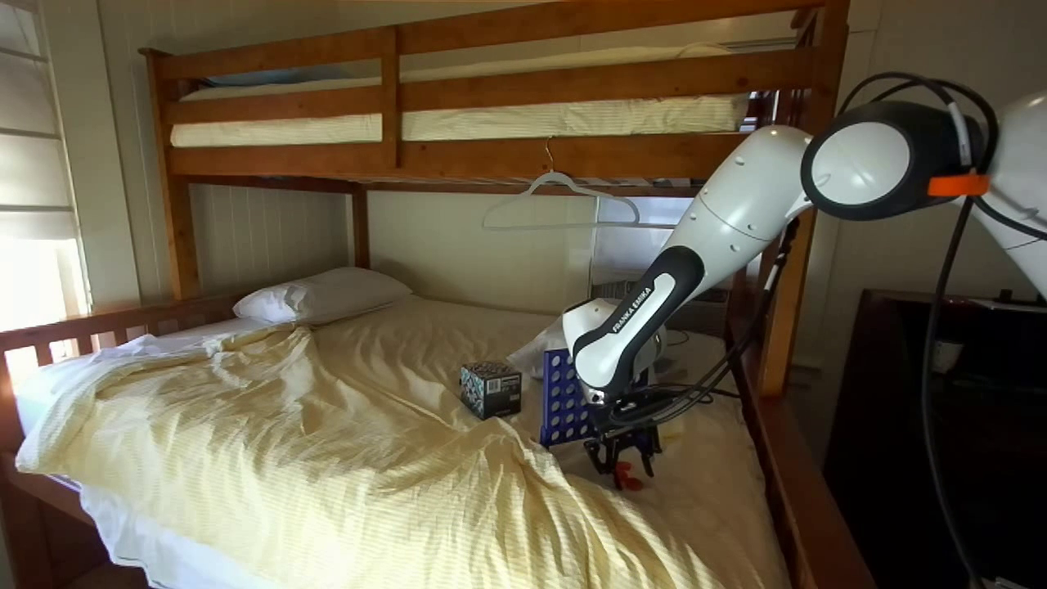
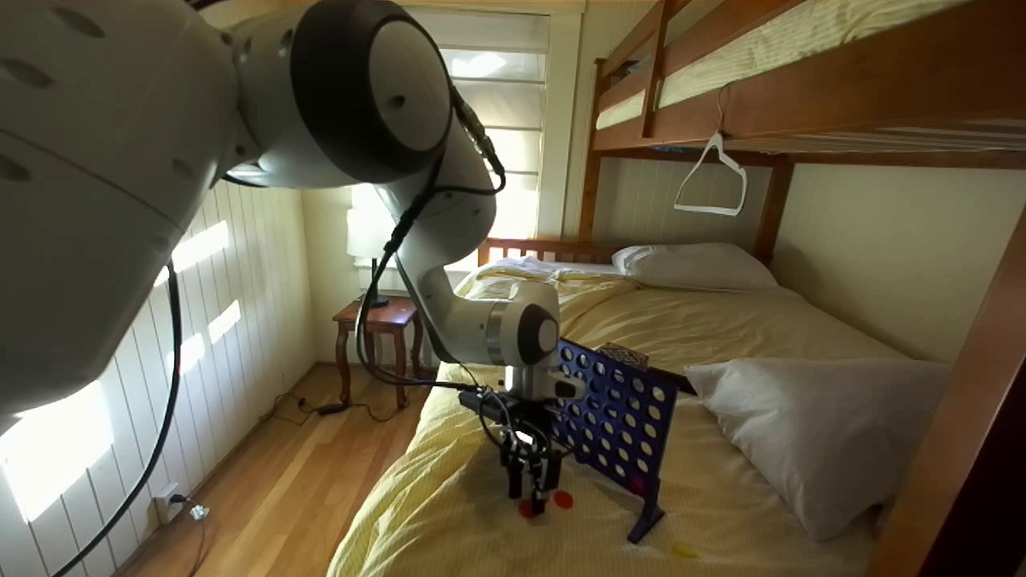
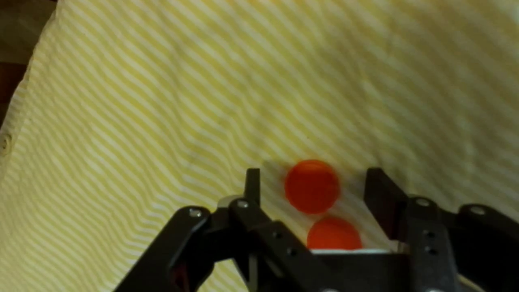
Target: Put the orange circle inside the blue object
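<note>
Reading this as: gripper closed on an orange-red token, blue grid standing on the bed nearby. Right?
Not closed: the wrist view shows the gripper open, jaws apart, with a gap on each side of the orange-red token. The rest holds: the blue grid stands on the bed nearby.

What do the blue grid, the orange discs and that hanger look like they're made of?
Blue grid: likely hard plastic, seemingly matte, judging by its uniform colour and regular round holes.
Orange discs: probably smooth plastic; even colour and clean round edges suggest it.
Hanger: perhaps plastic, being off-white and evenly coloured; too small to tell its finish.
</note>
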